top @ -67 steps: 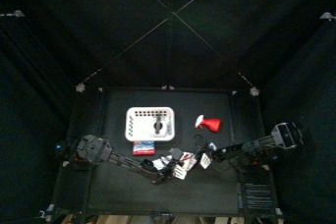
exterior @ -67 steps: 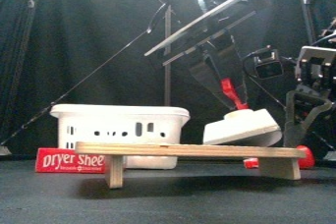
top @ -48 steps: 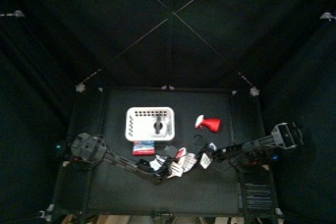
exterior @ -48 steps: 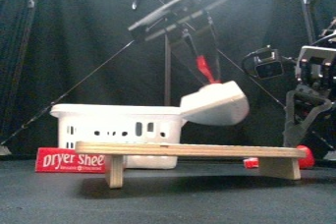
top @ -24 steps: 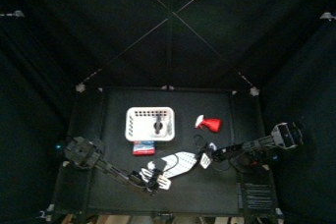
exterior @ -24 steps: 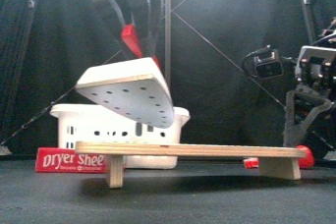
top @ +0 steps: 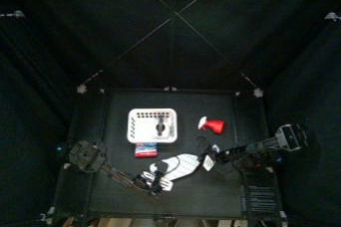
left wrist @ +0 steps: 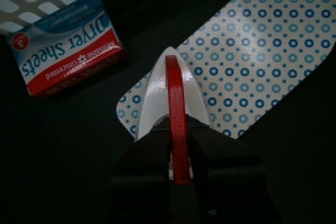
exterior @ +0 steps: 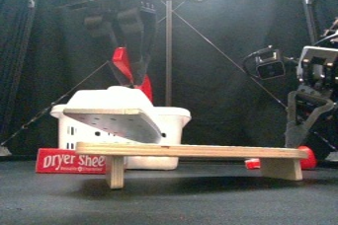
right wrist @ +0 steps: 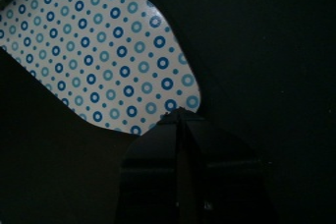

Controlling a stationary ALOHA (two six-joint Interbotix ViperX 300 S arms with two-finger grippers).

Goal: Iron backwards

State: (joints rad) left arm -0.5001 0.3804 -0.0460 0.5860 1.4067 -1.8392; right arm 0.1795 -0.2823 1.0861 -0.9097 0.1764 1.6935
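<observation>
Red handle, white body: the iron (exterior: pixel 117 111) is up in the grip of the left gripper (left wrist: pixel 178 164), and the left wrist view has the jaws closed tight on either side of that red handle (left wrist: pixel 175 110), the white nose pointing out ahead of them. From the front the iron hangs tilted above the ironing board (exterior: pixel 199 152), soleplate angled down, sitting low over the board's left end and in front of the white basket (exterior: pixel 172 120). Whether it touches the board cannot be told from here.

Under the iron in the left wrist view lies the board's dotted cover (left wrist: pixel 250 51), white with blue rings, and just beside it the red and blue dryer sheets box (left wrist: pixel 59 46), with the basket's slotted wall beyond. At table height the box (exterior: pixel 73 160) lies on the table at the board's left end, with a clear gap between them.

From above, the left arm reaches in over the board (top: pixel 186 164) near the table's front edge, the basket (top: pixel 152 125) behind it, and a small red and white object (top: pixel 212 124) well apart to the right.

The right gripper (right wrist: pixel 188 120) hovers at the rounded tip of the dotted cover (right wrist: pixel 105 56); its black jaws look pressed together, holding nothing that shows. In the front view the right arm (exterior: pixel 310 81) hangs off at the right side.
</observation>
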